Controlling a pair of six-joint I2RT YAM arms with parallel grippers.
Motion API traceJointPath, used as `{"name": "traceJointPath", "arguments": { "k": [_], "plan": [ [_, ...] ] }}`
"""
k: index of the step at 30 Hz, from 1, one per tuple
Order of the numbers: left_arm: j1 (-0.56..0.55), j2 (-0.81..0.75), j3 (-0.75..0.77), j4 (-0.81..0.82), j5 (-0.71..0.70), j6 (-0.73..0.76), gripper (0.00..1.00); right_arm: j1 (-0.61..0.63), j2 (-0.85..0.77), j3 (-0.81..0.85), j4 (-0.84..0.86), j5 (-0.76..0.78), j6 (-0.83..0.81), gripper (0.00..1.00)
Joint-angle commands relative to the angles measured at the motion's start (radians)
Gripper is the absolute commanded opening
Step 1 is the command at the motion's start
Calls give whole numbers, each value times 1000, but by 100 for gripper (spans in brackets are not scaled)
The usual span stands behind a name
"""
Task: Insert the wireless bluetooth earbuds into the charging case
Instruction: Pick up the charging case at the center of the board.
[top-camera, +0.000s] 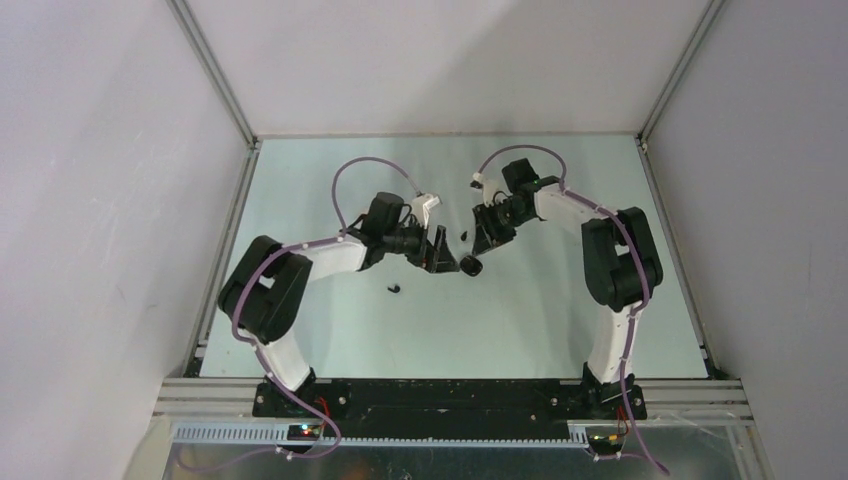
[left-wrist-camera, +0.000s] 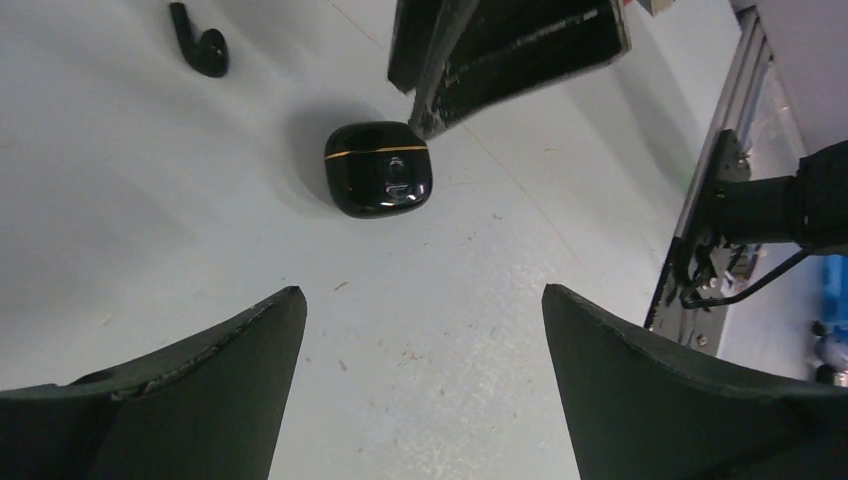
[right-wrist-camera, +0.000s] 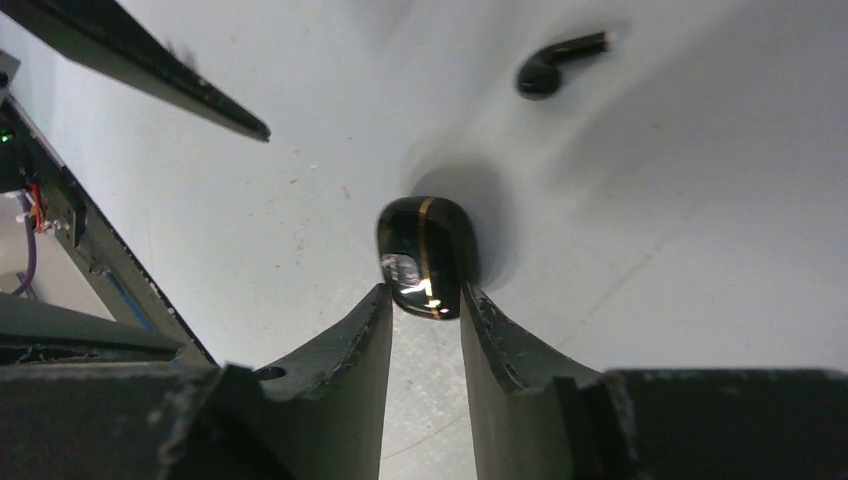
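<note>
Right claw (right-wrist-camera: 425, 300) pinches the closed case (right-wrist-camera: 428, 240), apparently steadying it for opening. Left claw (left-wrist-camera: 422, 295) gapes near the case, a bud (right-wrist-camera: 545, 72) just beyond.

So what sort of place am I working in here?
Probably a lab robot test cell: plain white walls in aluminium framing box in a pale table, with the left arm and right arm bolted to a rail along its near edge.
</note>
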Motion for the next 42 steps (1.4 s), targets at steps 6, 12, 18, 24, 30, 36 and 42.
{"name": "traceJointPath", "arguments": {
  "k": [6, 12, 18, 24, 30, 36, 42],
  "plan": [
    [-53, 112, -30, 256, 62, -262, 94, -30, 82, 97, -62, 31, -4, 39],
    [-74, 186, -23, 326, 66, -343, 93, -31, 158, 137, -96, 25, 16, 38],
    [-76, 220, -39, 462, 97, -461, 93, -32, 198, 156, -124, -35, 29, 38],
    [-82, 252, -53, 609, 118, -584, 97, -62, 227, 153, -156, -212, 48, 44],
    [-90, 233, -81, 624, 107, -590, 98, -111, 192, 99, -159, -233, 78, 49],
    [-90, 206, -96, 610, 99, -573, 97, -155, 112, 6, -135, -153, 101, 57],
    [-90, 215, -93, 610, 92, -550, 97, -146, 112, -48, -78, -136, 141, 58]
  ]
}}
